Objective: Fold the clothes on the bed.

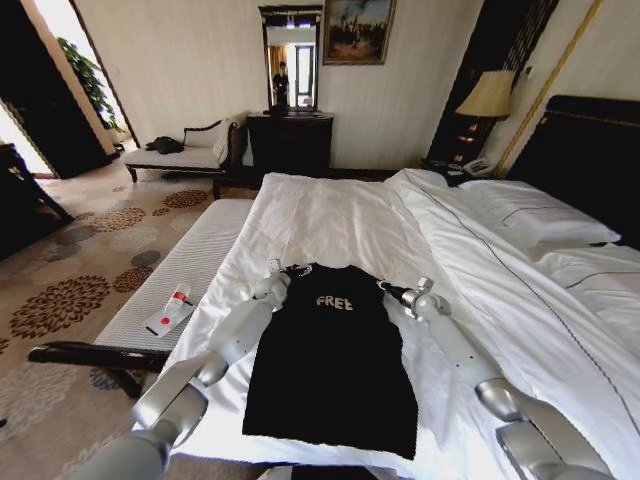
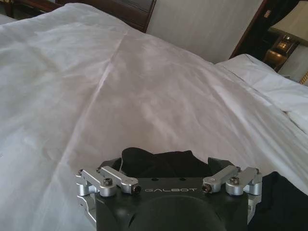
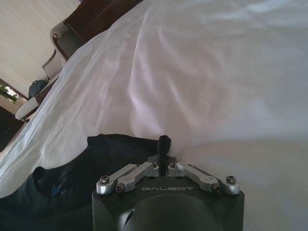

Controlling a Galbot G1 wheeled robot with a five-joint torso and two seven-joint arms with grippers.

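Both grippers are seen at the far end of the black T-shirt [image 1: 330, 360], which is spread flat on the white duvet of the bed [image 1: 330, 215] near its foot edge, lettering "FREE" facing up. At the shirt's left shoulder corner the left gripper [image 1: 283, 272] is placed; in the left wrist view a bunch of black fabric [image 2: 161, 163] is seen rising between the wide-spread linkage bars of that gripper [image 2: 168, 168], but whether the fingers are pressed onto the cloth cannot be told. At the shirt's right shoulder corner the right gripper [image 1: 388, 289] is placed; in the right wrist view its fingers [image 3: 164, 144] are drawn together into one narrow dark tip, set just beside the edge of the black cloth [image 3: 72, 178], and whether fabric is pinched between them cannot be told. The shirt's hem lies toward the near side of the bed, with the sleeves tucked in so that a roughly rectangular shape is formed. Pillows [image 1: 540, 215] are stacked toward the headboard at the right edge of the bed. A padded bench [image 1: 175, 275] is set along the bed's left side, and a small white-and-red object [image 1: 172, 310] is resting on it.
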